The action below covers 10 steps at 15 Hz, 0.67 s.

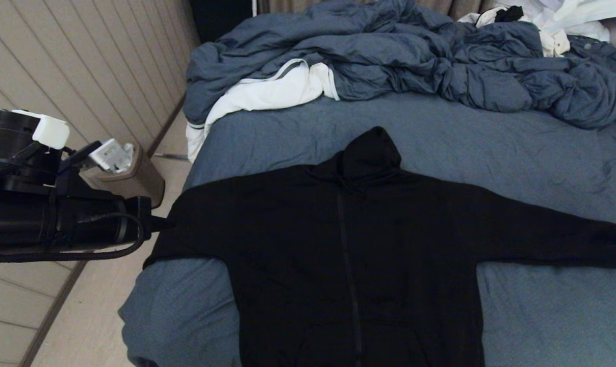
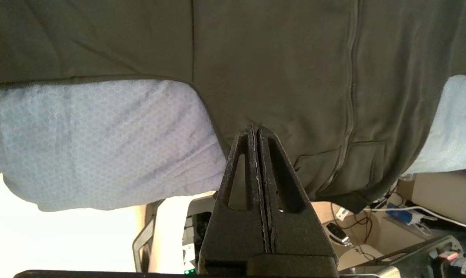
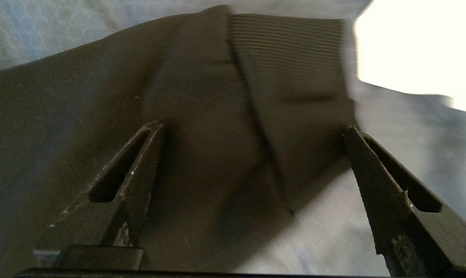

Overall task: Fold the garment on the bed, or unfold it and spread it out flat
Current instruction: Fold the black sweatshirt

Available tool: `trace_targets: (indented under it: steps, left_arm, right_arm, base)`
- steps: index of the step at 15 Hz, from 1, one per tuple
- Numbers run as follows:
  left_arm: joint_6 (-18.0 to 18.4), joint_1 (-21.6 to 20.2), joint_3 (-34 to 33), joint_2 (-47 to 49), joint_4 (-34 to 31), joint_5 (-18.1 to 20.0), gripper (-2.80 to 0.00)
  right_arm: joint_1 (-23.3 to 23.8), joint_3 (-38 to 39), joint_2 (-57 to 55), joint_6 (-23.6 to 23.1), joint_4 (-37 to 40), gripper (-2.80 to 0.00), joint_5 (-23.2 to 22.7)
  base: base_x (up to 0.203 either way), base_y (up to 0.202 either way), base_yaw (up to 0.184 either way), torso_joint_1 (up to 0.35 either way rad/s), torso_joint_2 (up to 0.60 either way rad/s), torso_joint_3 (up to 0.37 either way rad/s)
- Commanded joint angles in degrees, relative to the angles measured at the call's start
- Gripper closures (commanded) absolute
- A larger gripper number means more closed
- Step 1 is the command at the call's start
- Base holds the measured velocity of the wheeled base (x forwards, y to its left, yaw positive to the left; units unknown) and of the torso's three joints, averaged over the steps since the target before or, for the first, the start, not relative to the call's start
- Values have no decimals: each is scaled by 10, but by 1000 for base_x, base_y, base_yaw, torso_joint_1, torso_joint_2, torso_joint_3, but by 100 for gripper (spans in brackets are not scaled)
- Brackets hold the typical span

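The black hooded garment [image 1: 354,239] lies face up and spread on the bed [image 1: 517,148], zipper down its middle, hood toward the far side, both sleeves stretched out sideways. My left gripper [image 1: 161,223] hovers off the bed's left edge, its tip by the end of the left sleeve. In the left wrist view this gripper [image 2: 255,128] is shut with nothing between its fingers, and the garment [image 2: 279,69] lies beyond it. My right gripper [image 3: 252,126] is open just over the right sleeve, close to its ribbed cuff [image 3: 291,58]. Its fingers [image 3: 146,154] straddle the sleeve.
A crumpled blue-grey duvet [image 1: 415,56] with white lining lies across the far side of the bed. White clothing [image 1: 563,20] sits at the far right corner. A brown bin [image 1: 134,176] stands on the floor left of the bed, beside the panelled wall.
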<state>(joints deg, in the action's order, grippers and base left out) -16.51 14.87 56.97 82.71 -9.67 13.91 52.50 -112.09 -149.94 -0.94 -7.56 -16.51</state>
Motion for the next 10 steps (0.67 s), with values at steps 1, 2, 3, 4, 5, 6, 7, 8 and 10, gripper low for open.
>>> trace_targets:
  steps: [1, 2, 3, 4, 5, 6, 7, 8, 10]
  left_arm:
    - [0, 0, 3, 3, -2, 0, 0]
    - [0, 0, 3, 3, -2, 0, 0]
    - [0, -1, 1, 3, -1, 0, 0]
    - [-1, 0, -1, 3, 0, 1, 0]
    - [-1, 0, -1, 5, 0, 2, 0]
    - [-2, 0, -1, 6, 0, 2, 0]
    - [-3, -1, -1, 6, 0, 2, 0]
    - [-4, -1, -2, 5, 0, 2, 0]
    - [0, 0, -12, -6, -1, 1, 0]
  right_arm:
    - [-4, -1, -20, -1, -5, -280, -1]
    - [-4, -1, -20, -1, -4, -280, -1]
    - [-3, -1, -19, -2, -1, 0, 0]
    - [-4, 0, -20, -2, 0, 0, 0]
    - [-4, 0, -20, -2, 2, 0, 4]
    - [-3, 0, -19, -2, 3, 0, 5]
    - [-2, 0, -18, -1, 3, 0, 4]
    - [-2, 1, -15, 0, 3, 0, 4]
    - [2, 5, -7, 3, 6, 0, 2]
  base:
    - [0, 0, 0, 0, 0, 0]
    - [0, 0, 0, 0, 0, 0]
    - [0, 0, 0, 0, 0, 0]
    - [0, 0, 0, 0, 0, 0]
    - [0, 0, 0, 0, 0, 0]
    - [0, 0, 0, 0, 0, 0]
    - [0, 0, 0, 0, 0, 0]
    - [0, 0, 0, 0, 0, 0]
    - [0, 0, 0, 0, 0, 0]
